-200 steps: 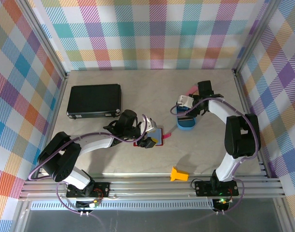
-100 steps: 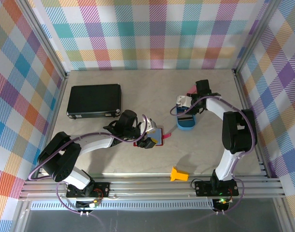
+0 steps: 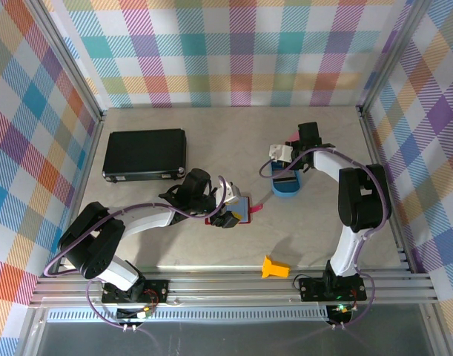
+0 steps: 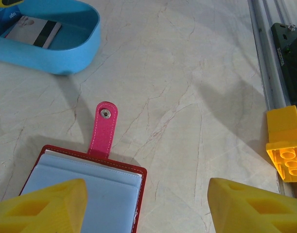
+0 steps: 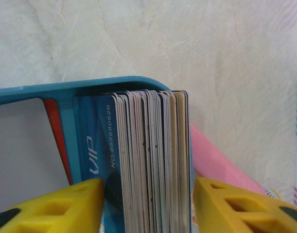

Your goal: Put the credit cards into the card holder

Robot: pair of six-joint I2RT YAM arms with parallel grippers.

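A stack of credit cards point(image 5: 153, 155) stands on edge inside the blue tray point(image 5: 65, 90). A blue "VIP" card is at its left face. My right gripper point(image 5: 148, 204) straddles the stack with a narrow gap on each side, open; from above it point(image 3: 285, 172) reaches down into the tray point(image 3: 287, 191). The dark-red card holder point(image 4: 85, 189) lies open on the table, grey-blue pocket up and pink tab point(image 4: 103, 128) pointing away. My left gripper point(image 4: 146, 208) hovers open over its right edge, one finger above the pocket, the other above bare table. From above the holder point(image 3: 241, 210) sits partly hidden under that gripper point(image 3: 227, 216).
A large black flat case point(image 3: 144, 154) lies at the back left. A yellow brick point(image 3: 274, 267) sits near the front rail, also right of my left gripper point(image 4: 287, 145). A pink object point(image 5: 221, 165) lies just behind the tray. One loose card point(image 4: 34, 30) lies flat in the tray.
The right gripper's jaws have narrowed around the card stack and its arm has shifted slightly left. The left arm and the card holder have not moved.
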